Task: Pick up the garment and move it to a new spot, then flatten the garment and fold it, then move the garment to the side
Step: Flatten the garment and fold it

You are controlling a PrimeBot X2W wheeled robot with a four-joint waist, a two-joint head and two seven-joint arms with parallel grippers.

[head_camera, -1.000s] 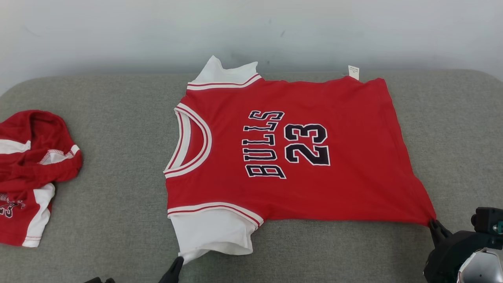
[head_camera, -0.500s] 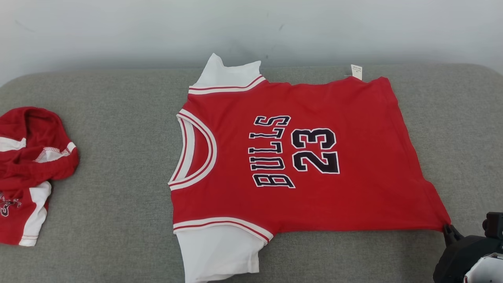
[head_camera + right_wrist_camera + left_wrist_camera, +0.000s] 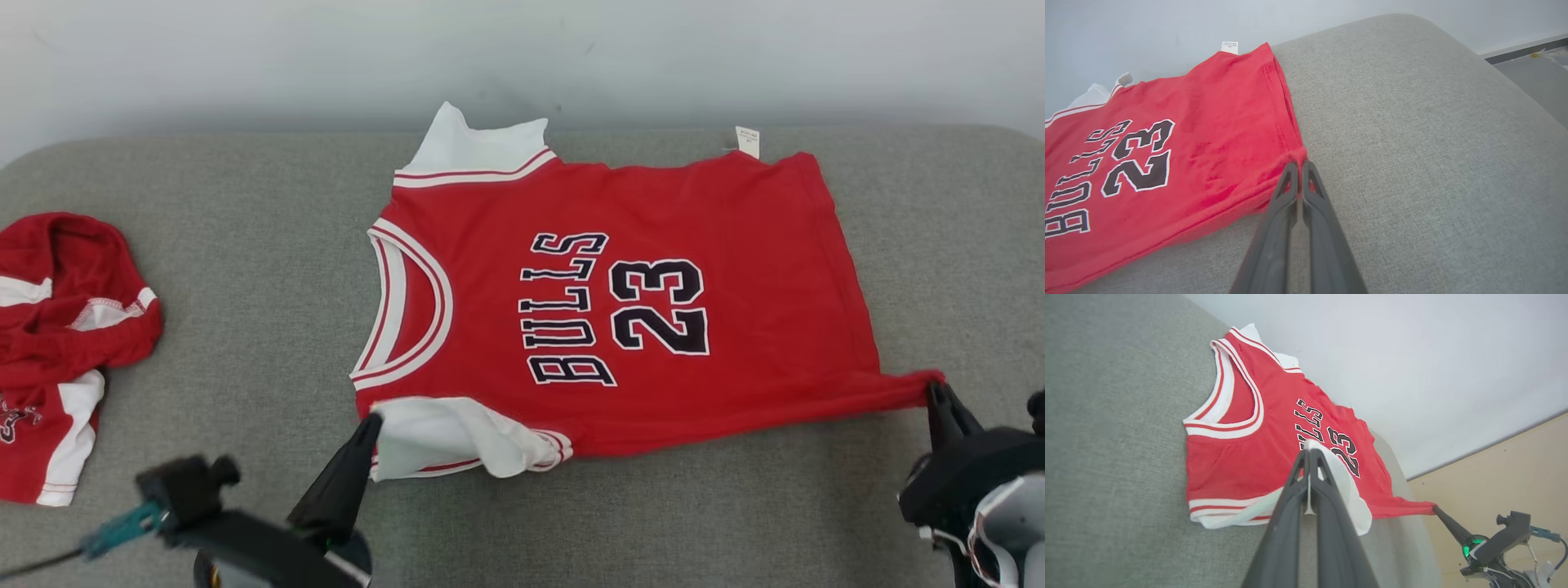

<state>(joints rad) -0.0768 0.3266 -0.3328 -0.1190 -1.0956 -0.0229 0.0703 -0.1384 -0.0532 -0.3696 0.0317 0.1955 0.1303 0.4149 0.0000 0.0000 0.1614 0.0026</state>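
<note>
Closest to the robot, the left gripper (image 3: 372,423) was shut tight on the white sleeve (image 3: 441,437) of the red garment (image 3: 735,245). That sleeve was folded over and bunched against the red part. Over on the right, the right gripper (image 3: 936,392) was pinched shut on the near bottom corner of the garment, and that corner was pulled out into a thin point. The near edge ran in a stretched line between the two grippers. The garment lay spread out on the grey counter (image 3: 245,286), about in the middle, with its neck hole toward the robot's left and its bottom hem toward the right. The black word BULLS and the number 23 faced up. Farther back, the other white sleeve (image 3: 469,147) stuck out at the far edge, and a small white tag (image 3: 747,140) poked out at the far bottom corner. Way off to the left lay another red and white cloth (image 3: 65,327), all bunched up and well apart from the garment. Behind the counter stood a pale wall (image 3: 245,65).
</note>
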